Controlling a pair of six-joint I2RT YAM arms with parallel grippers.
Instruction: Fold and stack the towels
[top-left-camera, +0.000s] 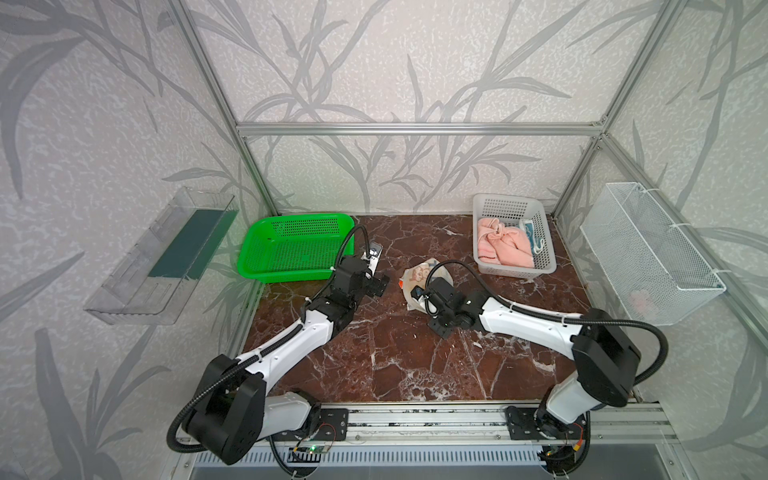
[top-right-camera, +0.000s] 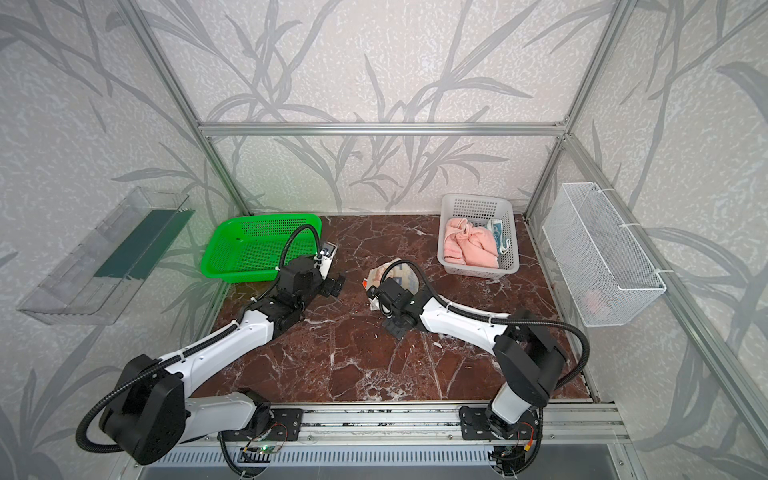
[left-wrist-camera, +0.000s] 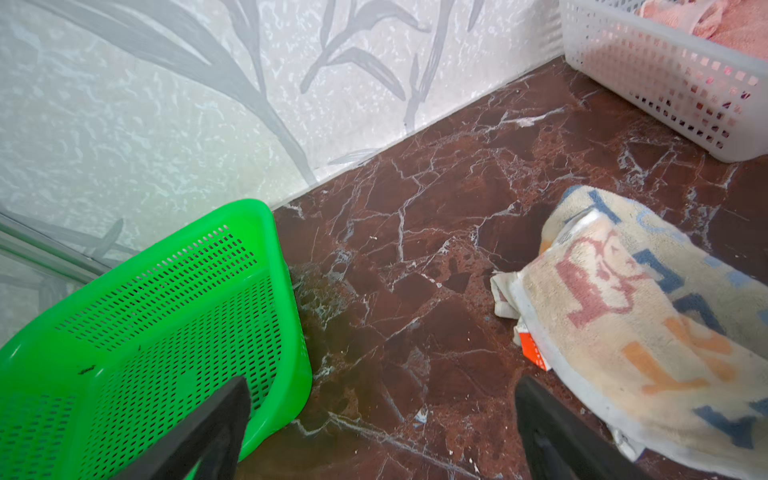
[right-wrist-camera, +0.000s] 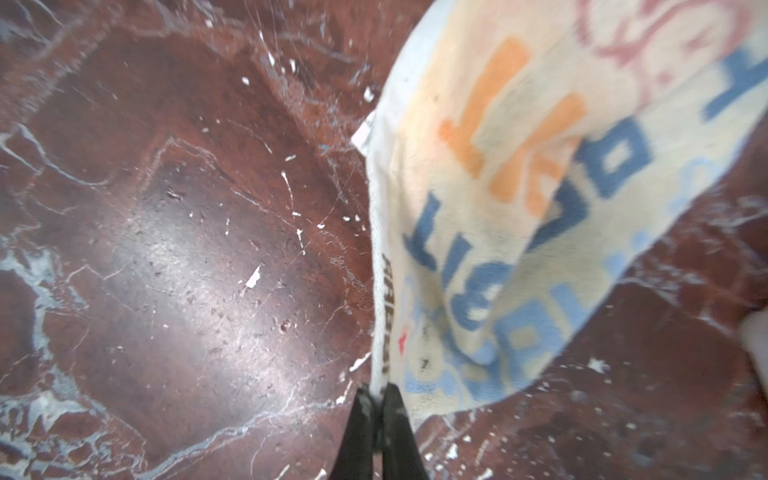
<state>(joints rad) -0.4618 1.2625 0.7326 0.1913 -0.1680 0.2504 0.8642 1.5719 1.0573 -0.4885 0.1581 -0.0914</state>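
On marble tabletop (top-left-camera: 395, 365), cream towel (right-wrist-camera: 519, 187) edge within closed right gripper (right-wrist-camera: 376, 391)

We see the cream towel (top-right-camera: 375, 277) bunched near the middle of the dark marbled worktop (top-right-camera: 353, 365), partly hidden by the right arm's wrist. The right tool (top-right-camera: 375, 299) sits at the towel's near edge; from here we cannot make out its jaws. The left tool (top-right-camera: 336, 286) hovers to the left of the towel, apart from it, jaws spread, beside the near right corner of the green basket (top-right-camera: 249, 249). At the back right stands a white basket (top-right-camera: 478, 271) holding the crumpled pink towel (top-right-camera: 469, 249) and, against its right wall, the teal towel (top-right-camera: 500, 239). A wire basket (top-right-camera: 602, 257) hangs on the right wall, a clear shelf (top-right-camera: 95, 266) on the left.
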